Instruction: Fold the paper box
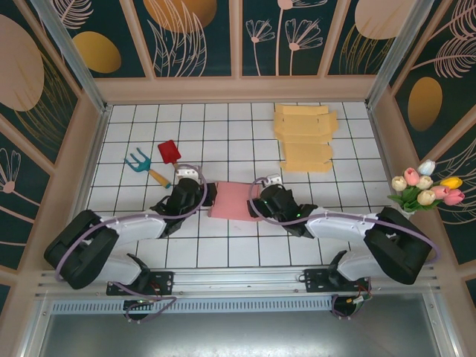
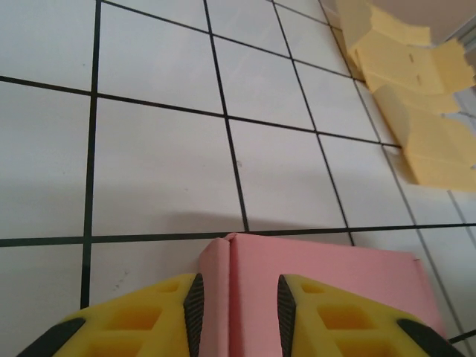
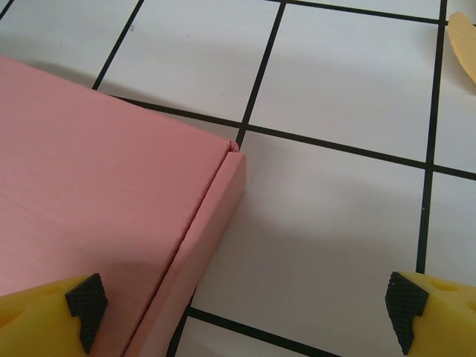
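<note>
The pink paper box [image 1: 232, 201] lies flat and closed on the white tiled table, mid-front. My left gripper [image 1: 201, 195] is at its left edge. In the left wrist view the box's left wall and part of the lid [image 2: 320, 268] run between the partly open jaws of the left gripper [image 2: 239, 306]. One pad is beside the wall and the other over the lid. My right gripper [image 1: 260, 195] is at the box's right edge. The right gripper [image 3: 245, 305] stands wide open, straddling the box's right wall [image 3: 204, 230], with one fingertip over the lid and the other over bare tile.
A flat yellow box blank [image 1: 305, 137] lies at the back right, also in the left wrist view [image 2: 416, 111]. A red toy shovel [image 1: 169, 152] and a teal rake [image 1: 141, 163] lie to the left. Tulips [image 1: 428, 186] stand at the right wall.
</note>
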Controlling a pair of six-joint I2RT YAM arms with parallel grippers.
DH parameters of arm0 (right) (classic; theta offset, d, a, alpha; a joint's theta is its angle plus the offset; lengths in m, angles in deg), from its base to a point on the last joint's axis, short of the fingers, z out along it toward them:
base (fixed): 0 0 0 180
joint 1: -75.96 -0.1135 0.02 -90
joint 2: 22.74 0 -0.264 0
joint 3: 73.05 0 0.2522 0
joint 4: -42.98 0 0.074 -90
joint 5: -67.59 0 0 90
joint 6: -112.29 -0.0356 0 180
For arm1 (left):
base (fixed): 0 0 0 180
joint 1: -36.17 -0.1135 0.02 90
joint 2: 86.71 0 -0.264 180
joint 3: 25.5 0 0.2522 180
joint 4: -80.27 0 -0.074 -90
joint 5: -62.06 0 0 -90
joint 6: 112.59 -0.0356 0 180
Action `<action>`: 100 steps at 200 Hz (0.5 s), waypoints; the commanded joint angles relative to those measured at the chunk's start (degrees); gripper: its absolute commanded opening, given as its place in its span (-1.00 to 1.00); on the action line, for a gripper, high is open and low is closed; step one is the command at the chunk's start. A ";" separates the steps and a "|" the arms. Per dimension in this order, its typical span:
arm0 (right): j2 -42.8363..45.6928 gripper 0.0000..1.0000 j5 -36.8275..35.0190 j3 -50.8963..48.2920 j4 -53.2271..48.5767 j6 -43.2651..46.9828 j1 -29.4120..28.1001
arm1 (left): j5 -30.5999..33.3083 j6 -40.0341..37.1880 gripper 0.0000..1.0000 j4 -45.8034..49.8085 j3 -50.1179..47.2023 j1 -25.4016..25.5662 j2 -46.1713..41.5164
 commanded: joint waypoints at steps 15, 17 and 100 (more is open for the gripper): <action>-1.10 0.98 -2.50 0.54 1.16 -1.59 -1.25 | 0.78 3.36 -0.30 8.15 -0.35 1.33 -3.82; -1.06 0.98 -2.54 0.44 1.17 -1.59 -1.32 | 0.90 3.39 -0.29 8.34 -0.57 1.37 -4.04; -0.57 0.98 -3.16 -1.48 2.60 -2.30 -1.67 | 1.09 14.34 0.97 22.33 2.16 1.52 -6.60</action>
